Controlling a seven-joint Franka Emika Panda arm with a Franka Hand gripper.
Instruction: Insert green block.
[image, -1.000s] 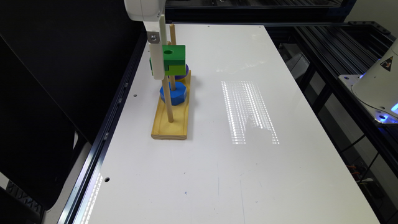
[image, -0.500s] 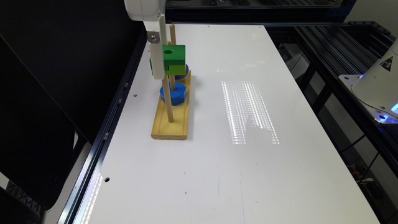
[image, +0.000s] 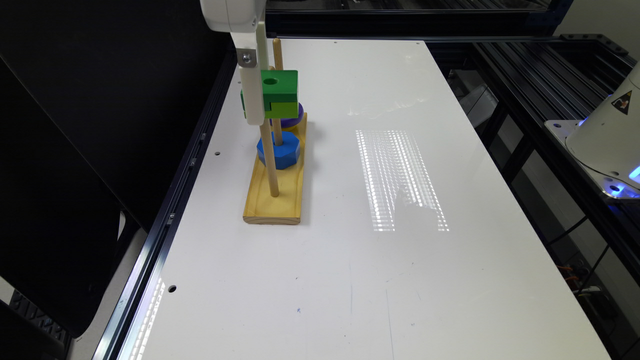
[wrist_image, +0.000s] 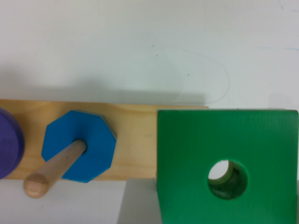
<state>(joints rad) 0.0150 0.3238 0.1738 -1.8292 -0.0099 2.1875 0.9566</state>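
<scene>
Green block (image: 278, 93) upright in midair, hole (wrist_image: 227, 178) axis vertical, dark face upward.

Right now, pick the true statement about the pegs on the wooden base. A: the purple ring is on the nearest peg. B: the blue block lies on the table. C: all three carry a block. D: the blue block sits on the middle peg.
D: the blue block sits threaded on the middle peg of the wooden base.
</scene>
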